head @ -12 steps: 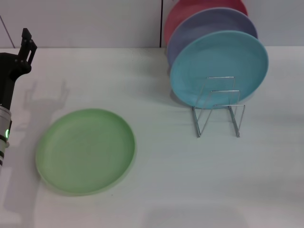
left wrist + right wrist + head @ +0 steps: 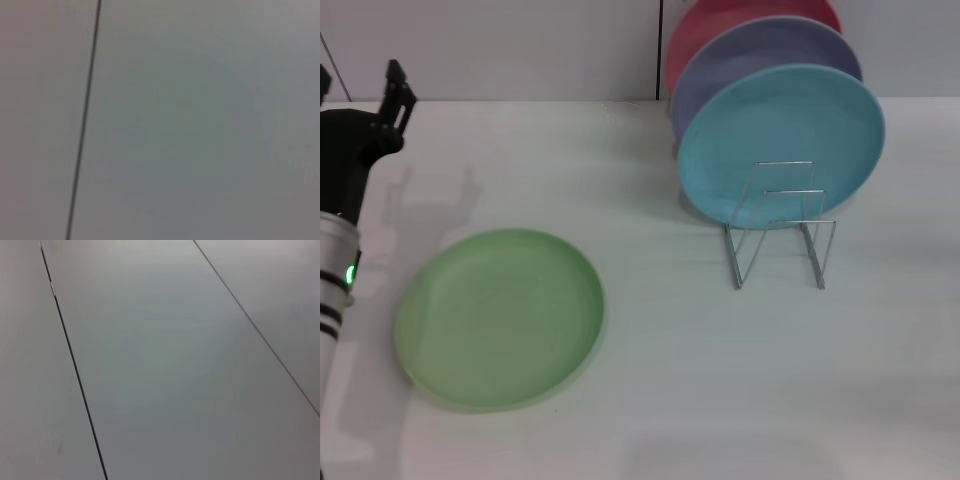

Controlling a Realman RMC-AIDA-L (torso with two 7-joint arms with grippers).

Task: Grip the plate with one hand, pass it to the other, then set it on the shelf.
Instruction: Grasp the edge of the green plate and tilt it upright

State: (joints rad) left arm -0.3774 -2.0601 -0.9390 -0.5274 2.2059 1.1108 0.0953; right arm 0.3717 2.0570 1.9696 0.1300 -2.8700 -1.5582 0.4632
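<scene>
The pale green plate (image 2: 500, 318) lies flat on the white table at the front left. My left gripper (image 2: 360, 92), black with a silver-white wrist and a green light, hovers over the far left of the table, behind and to the left of the plate. Its fingers stand apart and hold nothing. The wire shelf (image 2: 780, 235) stands at the right; its two front loops are bare. My right arm and gripper are out of view. Both wrist views show only pale wall panels with dark seams.
A turquoise plate (image 2: 780, 140) stands on edge in the shelf, with a lavender plate (image 2: 760, 55) and a red plate (image 2: 715, 25) behind it. The white table (image 2: 670, 380) runs back to a pale wall.
My left arm has moved a little to the right, towards the green plate. The plate and the shelf have not moved.
</scene>
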